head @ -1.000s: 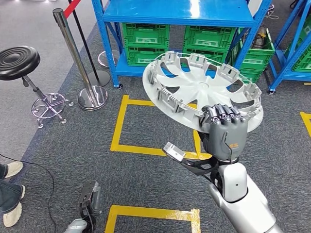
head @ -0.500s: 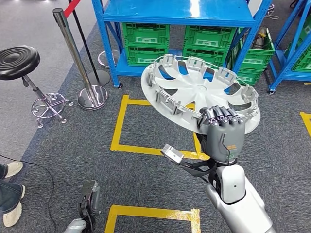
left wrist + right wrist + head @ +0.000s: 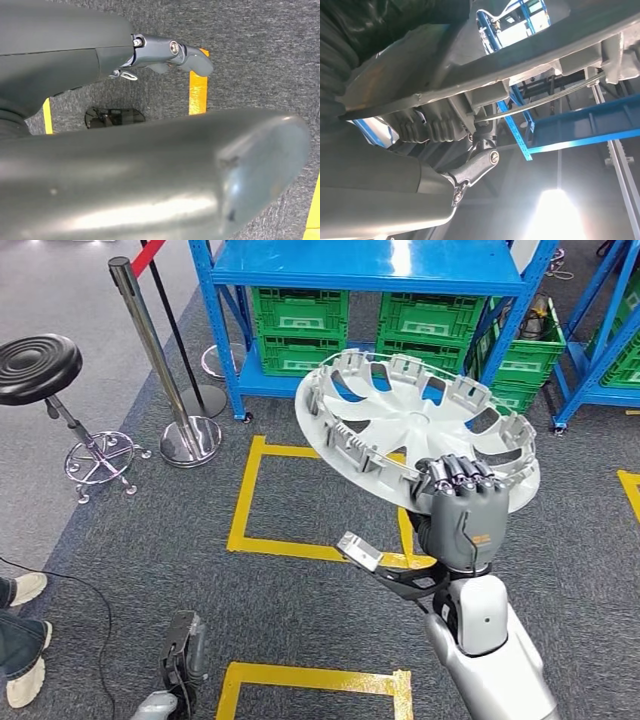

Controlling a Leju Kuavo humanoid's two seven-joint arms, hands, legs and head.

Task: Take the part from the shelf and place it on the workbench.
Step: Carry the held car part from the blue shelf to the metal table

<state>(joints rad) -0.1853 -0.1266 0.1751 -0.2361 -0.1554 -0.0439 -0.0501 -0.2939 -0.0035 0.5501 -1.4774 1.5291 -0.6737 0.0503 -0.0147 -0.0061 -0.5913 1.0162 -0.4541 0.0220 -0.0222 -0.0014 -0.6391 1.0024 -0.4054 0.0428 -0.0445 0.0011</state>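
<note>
Silver hubcap is held tilted by its near rim in the right hand, fingers curled over the edge, above the carpet.

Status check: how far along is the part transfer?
Pick-up looks done: the right hand grips the silver wheel cover by its rim, held clear of the blue shelf. The left hand holds nothing. Still left: placing the cover on a workbench.

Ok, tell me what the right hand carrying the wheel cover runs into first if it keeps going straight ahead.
Probably the blue shelf: the right hand points toward it, and the wheel cover would likely touch first, near the green crates. Depth is unclear.
</note>
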